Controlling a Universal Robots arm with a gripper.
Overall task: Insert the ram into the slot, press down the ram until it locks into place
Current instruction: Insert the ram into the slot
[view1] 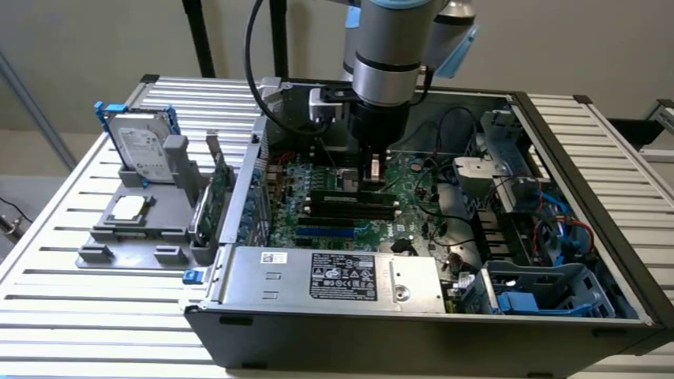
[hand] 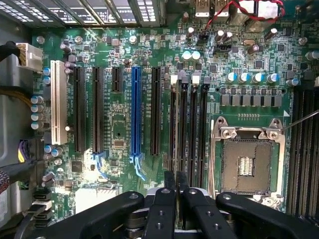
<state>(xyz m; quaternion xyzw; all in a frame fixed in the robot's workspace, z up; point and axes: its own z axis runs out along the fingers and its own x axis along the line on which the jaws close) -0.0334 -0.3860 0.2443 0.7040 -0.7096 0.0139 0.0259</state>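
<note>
The ram (view1: 353, 195), a thin green stick with dark chips, stands on edge in the first of the parallel black memory slots (view1: 351, 212), on the blue slot's side, on the motherboard inside the open case. My gripper (view1: 374, 180) comes straight down over the stick. In the wrist view the gripper (hand: 175, 174) has its two black fingers (hand: 169, 180) drawn close together, with only a thin gap between them, in line with the first slot. The neighbouring black slots (hand: 193, 129) lie bare beside it, their end clips at the far end.
The silver CPU socket (hand: 246, 159) sits beside the slots, and the blue slot (hand: 135, 109) on the other side. In the exterior view a power supply (view1: 327, 276) borders the board in front. An upright green card (view1: 218, 197), a hard drive (view1: 147, 150) and a grey fixture (view1: 137, 225) stand outside the case.
</note>
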